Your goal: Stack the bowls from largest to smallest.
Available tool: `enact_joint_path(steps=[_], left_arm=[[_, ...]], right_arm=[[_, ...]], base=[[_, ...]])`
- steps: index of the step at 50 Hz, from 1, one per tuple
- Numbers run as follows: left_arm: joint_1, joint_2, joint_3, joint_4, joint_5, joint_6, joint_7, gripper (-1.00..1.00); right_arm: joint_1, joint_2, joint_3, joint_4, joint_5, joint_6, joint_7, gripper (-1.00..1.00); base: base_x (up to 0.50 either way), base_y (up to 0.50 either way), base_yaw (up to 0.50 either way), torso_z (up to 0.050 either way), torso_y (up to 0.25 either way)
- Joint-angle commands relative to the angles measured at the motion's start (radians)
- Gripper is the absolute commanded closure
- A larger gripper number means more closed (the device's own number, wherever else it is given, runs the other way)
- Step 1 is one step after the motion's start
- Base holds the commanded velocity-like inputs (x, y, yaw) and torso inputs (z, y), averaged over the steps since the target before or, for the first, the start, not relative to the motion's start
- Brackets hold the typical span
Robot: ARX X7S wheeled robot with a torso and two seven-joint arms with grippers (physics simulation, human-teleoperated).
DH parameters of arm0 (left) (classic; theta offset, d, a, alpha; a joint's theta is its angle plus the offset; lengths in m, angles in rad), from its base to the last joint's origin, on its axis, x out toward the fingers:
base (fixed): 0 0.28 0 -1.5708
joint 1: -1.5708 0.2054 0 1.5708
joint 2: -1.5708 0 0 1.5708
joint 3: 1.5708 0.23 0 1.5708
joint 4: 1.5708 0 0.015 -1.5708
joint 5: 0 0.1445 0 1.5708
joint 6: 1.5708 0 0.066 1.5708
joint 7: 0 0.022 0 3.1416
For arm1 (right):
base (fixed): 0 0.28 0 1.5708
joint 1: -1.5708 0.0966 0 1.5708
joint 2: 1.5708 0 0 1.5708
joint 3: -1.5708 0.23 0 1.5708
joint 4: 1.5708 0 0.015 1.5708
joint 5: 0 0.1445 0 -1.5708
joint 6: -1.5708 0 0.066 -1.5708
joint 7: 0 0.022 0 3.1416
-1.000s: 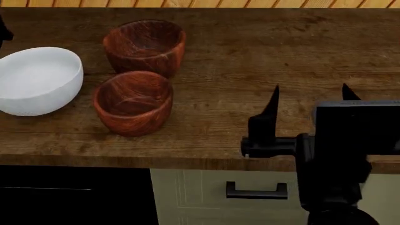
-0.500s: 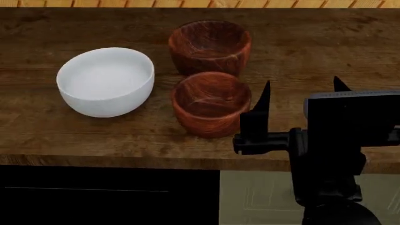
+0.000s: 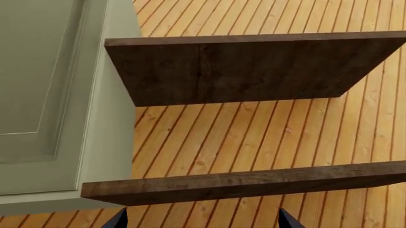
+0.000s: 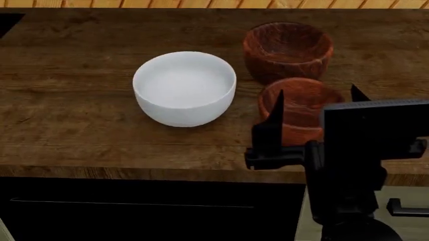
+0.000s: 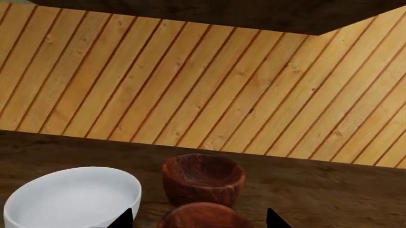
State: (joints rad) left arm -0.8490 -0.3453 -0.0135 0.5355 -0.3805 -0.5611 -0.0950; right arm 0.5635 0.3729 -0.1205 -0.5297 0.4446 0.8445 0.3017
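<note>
The white bowl [image 4: 185, 88] sits mid-counter. Right of it stand two reddish-brown wood-grain bowls: one farther back [image 4: 288, 51], one nearer [image 4: 302, 108] partly hidden behind my right gripper [image 4: 315, 103]. That gripper is open and empty, its fingertips on either side of the nearer wood bowl, just in front of it. In the right wrist view the white bowl [image 5: 73, 197], the far wood bowl [image 5: 203, 178] and the near wood bowl [image 5: 203, 216] show, with the gripper [image 5: 198, 219] open. My left gripper [image 3: 201, 219] is open and empty, facing wall shelves; it is out of the head view.
The wooden counter [image 4: 74, 125] has its front edge near my right arm, with a dark opening [image 4: 134, 211] below it. A slatted wood wall [image 5: 190, 80] rises behind the counter. The left wrist view shows two dark shelves [image 3: 241, 66] and a pale green cabinet [image 3: 51, 95].
The head view has shifted, so all three bowls slid rightward in frame. My right gripper now stands just in front of the nearer wood bowl, fingers still apart.
</note>
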Motion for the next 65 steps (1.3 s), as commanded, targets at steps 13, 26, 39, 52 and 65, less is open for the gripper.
enact_joint_path(steps=[13,26,39,52,65], left_arm=[[-0.007,0.001,0.011,0.016,-0.013,-0.008,-0.013,-1.00],[-0.006,-0.002,0.012,0.019,-0.015,-0.004,-0.018,-1.00],[-0.009,-0.004,0.007,0.022,-0.026,-0.003,-0.022,-1.00],[-0.018,-0.006,0.018,0.020,-0.025,-0.001,-0.026,-1.00],[-0.019,-0.011,0.024,0.028,-0.027,-0.002,-0.029,-1.00]], right_arm=[[-0.019,0.007,0.023,-0.021,0.020,0.009,0.013,-1.00],[-0.009,0.011,0.022,-0.031,0.028,0.026,0.022,-1.00],[0.002,0.012,0.012,-0.031,0.030,0.036,0.027,-1.00],[0.001,0.018,0.016,-0.037,0.038,0.039,0.030,-1.00],[0.000,0.019,0.017,-0.039,0.043,0.039,0.034,-1.00]], base=[[0.12,0.00,0.00,0.000,0.000],[0.28,0.00,0.00,0.000,0.000],[0.32,0.00,0.00,0.000,0.000],[0.34,0.00,0.00,0.000,0.000],[0.36,0.00,0.00,0.000,0.001]])
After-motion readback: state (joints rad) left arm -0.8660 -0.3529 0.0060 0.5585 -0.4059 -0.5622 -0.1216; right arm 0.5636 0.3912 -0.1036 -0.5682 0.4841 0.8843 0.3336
